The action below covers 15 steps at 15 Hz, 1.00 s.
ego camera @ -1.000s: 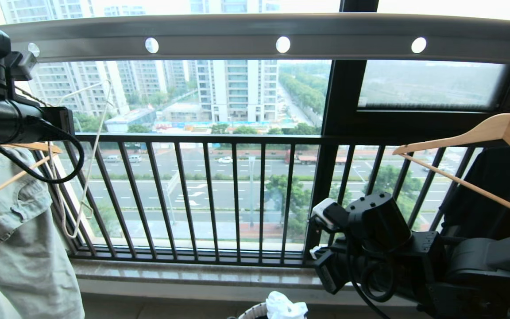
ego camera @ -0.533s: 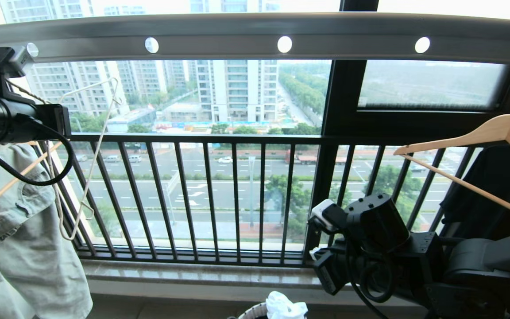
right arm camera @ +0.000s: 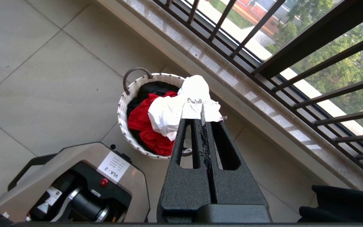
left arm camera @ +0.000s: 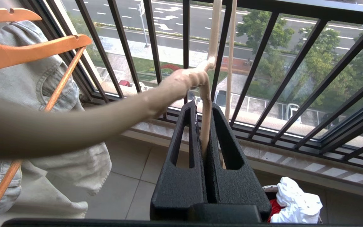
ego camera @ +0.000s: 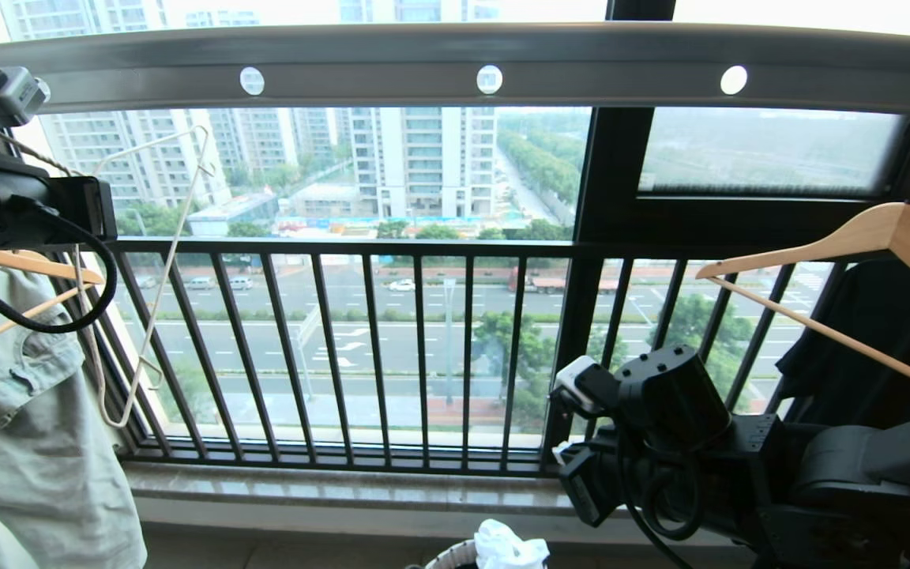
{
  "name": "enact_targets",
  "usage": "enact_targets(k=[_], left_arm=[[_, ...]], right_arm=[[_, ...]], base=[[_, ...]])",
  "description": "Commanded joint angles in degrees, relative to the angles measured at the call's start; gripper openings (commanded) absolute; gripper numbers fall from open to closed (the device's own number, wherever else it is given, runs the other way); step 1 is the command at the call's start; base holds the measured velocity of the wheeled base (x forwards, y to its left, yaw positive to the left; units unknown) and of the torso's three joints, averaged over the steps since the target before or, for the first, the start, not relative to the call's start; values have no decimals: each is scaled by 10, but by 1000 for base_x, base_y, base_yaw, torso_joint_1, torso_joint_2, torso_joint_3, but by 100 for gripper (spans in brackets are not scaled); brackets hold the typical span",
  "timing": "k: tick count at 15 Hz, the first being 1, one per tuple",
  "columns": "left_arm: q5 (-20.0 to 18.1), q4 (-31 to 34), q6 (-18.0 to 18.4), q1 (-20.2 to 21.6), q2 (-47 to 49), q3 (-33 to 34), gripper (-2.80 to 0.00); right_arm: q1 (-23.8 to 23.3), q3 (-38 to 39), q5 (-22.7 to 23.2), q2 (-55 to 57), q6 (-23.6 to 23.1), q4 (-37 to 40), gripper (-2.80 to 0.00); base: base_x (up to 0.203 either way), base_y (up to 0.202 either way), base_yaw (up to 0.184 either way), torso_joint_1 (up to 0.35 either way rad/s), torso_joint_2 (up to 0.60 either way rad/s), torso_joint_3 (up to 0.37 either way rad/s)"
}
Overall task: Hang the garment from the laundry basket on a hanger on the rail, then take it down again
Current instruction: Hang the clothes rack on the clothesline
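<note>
You lifted the left gripper (left arm camera: 204, 148), clamped on the hanger (ego camera: 156, 261), seemingly clear of the rail (ego camera: 455, 67), while the right gripper (right arm camera: 206, 126) stayed closed, apparently empty over the laundry basket (right arm camera: 122, 110).

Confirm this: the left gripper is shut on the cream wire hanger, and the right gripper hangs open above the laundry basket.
Not quite. The right gripper is shut, with no garment between its fingers above the laundry basket, as the right wrist view shows. The left gripper is indeed shut on the hanger.
</note>
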Motion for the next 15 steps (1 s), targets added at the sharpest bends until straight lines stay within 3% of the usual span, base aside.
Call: enact_targets(k=[1, 12, 15], left_arm=[[1, -8, -1, 8, 8, -3, -280], [7, -22, 0, 14, 12, -3, -280], [35, -22, 2, 15, 13, -4, -280]], right_arm=[[1, 0, 0, 4, 0, -1, -280], [1, 1, 0, 12, 0, -3, -280], [1, 1, 0, 14, 0, -3, -280]], base=[[0, 0, 0, 0, 0, 0], [0, 0, 0, 0, 0, 0], [0, 0, 0, 0, 0, 0]])
